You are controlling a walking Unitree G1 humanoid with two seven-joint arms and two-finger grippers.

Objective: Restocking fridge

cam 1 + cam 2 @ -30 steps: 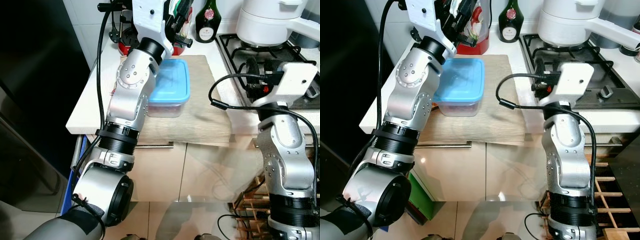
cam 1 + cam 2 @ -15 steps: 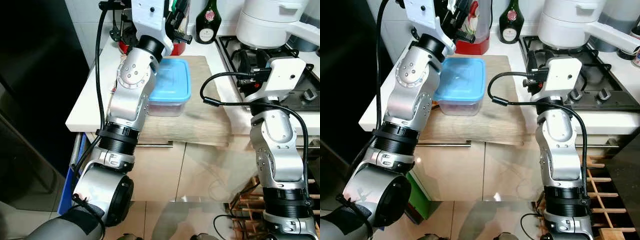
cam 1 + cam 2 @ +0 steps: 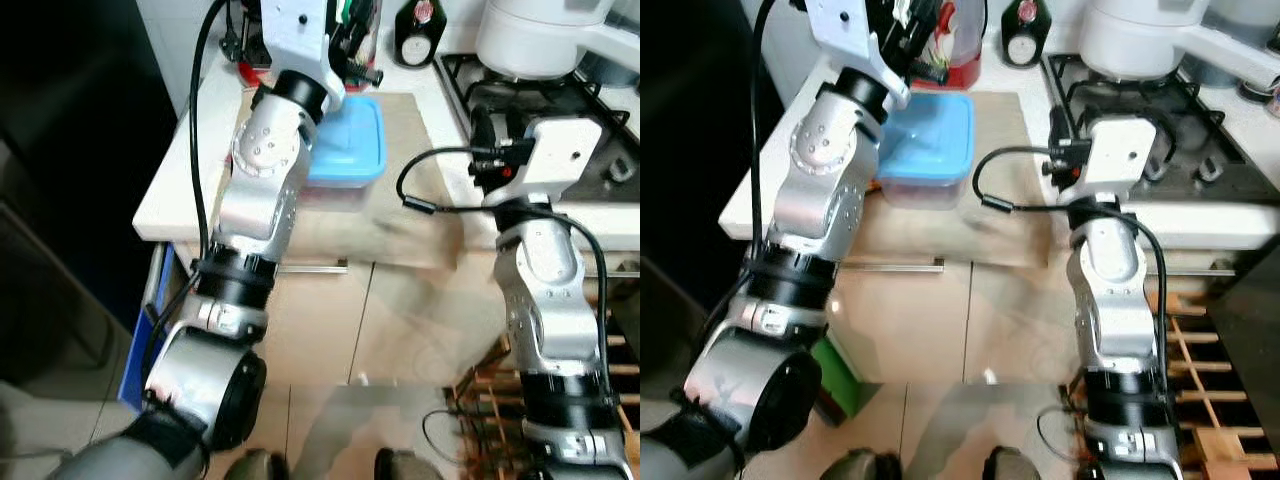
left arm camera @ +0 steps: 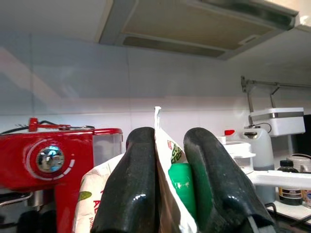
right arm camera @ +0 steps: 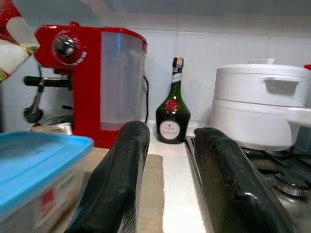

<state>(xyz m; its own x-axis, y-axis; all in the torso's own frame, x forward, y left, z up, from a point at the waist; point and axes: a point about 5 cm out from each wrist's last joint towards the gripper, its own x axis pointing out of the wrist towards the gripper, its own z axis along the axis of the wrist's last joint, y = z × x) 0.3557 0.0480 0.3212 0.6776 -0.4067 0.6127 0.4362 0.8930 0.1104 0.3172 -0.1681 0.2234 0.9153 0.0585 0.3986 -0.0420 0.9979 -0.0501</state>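
Since a second ago our right gripper (image 5: 165,179) has swung in from over the hob toward the wooden board (image 3: 990,215), fingers parted with nothing between them, while our left gripper (image 4: 167,179) stays raised, pinched on one printed bag (image 4: 167,160). Below and behind the left fingers lies one blue-lidded container (image 3: 930,135) on the board, near the counter edge (image 3: 160,225). Ahead of the right fingers we have open board, then one bottle (image 5: 168,111), one red coffee machine (image 5: 92,73) and one white pot (image 5: 260,104).
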